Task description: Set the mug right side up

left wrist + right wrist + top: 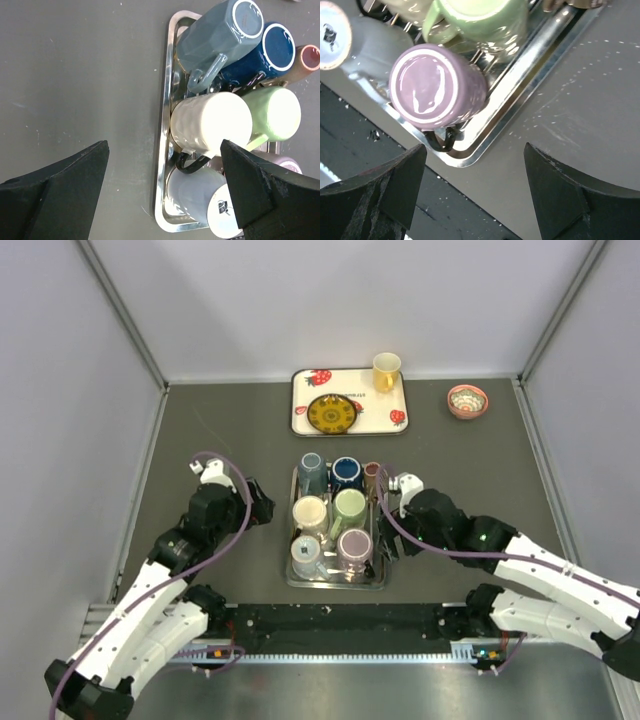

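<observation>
Upside down, the purple mug (437, 85) sits in the metal tray's (520, 95) near right corner. The right end effector (475, 150) hangs open beside it; the left end effector (164, 150) hovers open by the tray's left rim.

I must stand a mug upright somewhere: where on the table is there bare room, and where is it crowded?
Bare table lies at the far left, between the left wall and the strawberry tray, and at the right, between the bowl and the right arm. A narrow strip separates that tray from the metal rack, which is packed with mugs.
</observation>
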